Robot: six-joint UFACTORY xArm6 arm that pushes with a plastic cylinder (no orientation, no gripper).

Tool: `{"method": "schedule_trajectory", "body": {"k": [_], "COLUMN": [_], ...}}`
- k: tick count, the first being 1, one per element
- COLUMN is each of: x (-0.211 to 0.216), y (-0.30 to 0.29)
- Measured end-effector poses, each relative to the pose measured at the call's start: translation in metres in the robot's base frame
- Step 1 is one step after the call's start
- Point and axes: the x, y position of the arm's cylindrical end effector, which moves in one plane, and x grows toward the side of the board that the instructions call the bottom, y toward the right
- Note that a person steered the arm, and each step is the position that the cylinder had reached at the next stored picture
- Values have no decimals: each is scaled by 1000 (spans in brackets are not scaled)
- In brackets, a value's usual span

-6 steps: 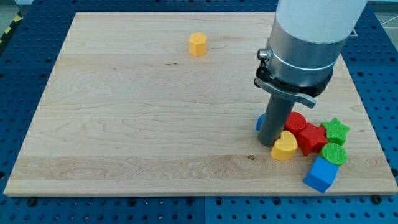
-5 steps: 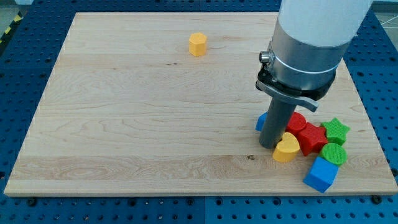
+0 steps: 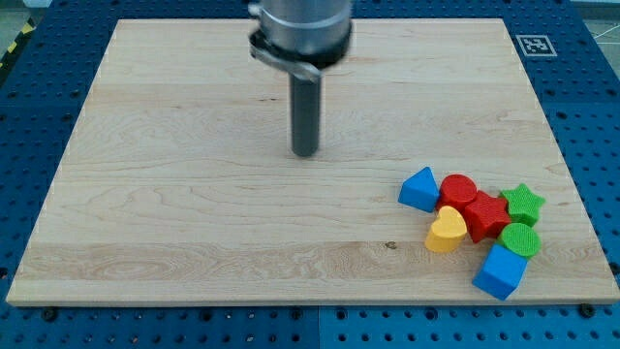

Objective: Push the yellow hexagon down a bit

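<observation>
My tip [image 3: 305, 153] rests on the wooden board [image 3: 174, 194] a little above the board's middle. The rod rises from it to the arm's grey collar [image 3: 298, 29] at the view's top. The yellow hexagon does not show in this frame; the rod and collar cover the spot near the view's top where it stood earlier. The tip stands far to the upper left of the cluster of blocks at the lower right and touches none of them.
At the lower right lie a blue triangle [image 3: 419, 188], a red cylinder [image 3: 457, 187], a red star [image 3: 484, 215], a yellow heart [image 3: 445, 231], a green star [image 3: 524, 203], a green cylinder [image 3: 520, 239] and a blue cube [image 3: 500, 271]. A black-and-white marker [image 3: 536, 44] sits at the top right corner.
The rod has left the block cluster and moved far up and to the left. The blue triangle is now uncovered. The yellow hexagon, visible before, is now hidden behind the arm.
</observation>
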Motion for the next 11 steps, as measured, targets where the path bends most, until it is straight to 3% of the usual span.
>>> {"method": "schedule_trajectory", "body": {"k": [1, 2, 3, 4, 6, 8, 11], "x": [-70, -93, -158, -158, -95, -87, -37], "y": [-24, -32, -4, -4, 0, 60, 70]}}
